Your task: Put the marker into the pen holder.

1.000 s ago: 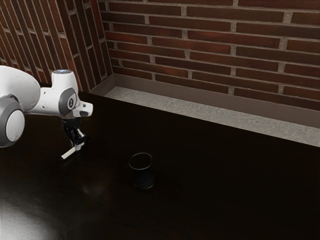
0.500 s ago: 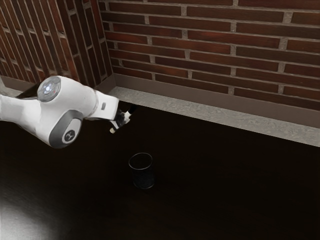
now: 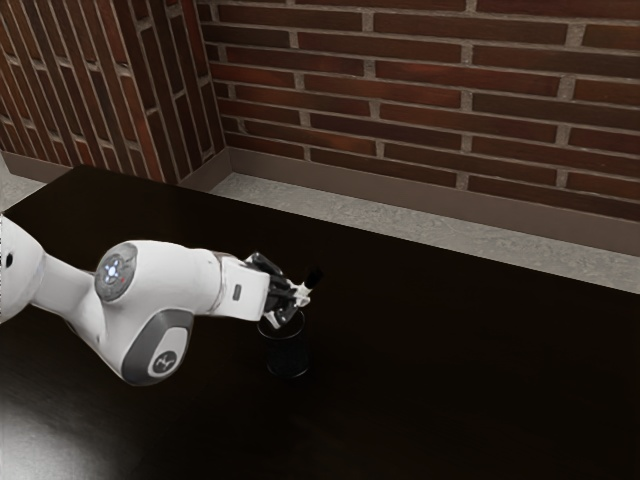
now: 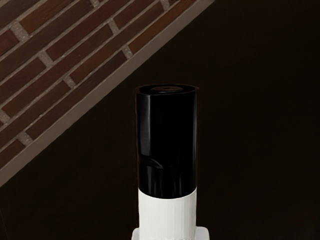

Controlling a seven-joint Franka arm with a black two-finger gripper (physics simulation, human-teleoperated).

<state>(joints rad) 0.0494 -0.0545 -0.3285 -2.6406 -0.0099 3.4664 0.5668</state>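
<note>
Marker (image 4: 167,160), tilted with its black cap uppermost, is riding in the gripper (image 3: 296,297), whose two fingers are clamping its white barrel from both sides. Relative to the pen holder (image 3: 288,362), the hand is now appearing just above the rim, having come from the side nearer the brick wall (image 3: 420,90); carrying is thus seemingly giving way to aligning. The marker is not yet standing inside the holder, and its tilt is probably calling for a turn toward upright before lowering. A slanted entry could be risking a catch on the rim. Beyond the holder, the far edge of the table (image 3: 450,380) is lying well apart; the tabletop is extending toward the exterior view's right, apparently leaving room for turning.
</note>
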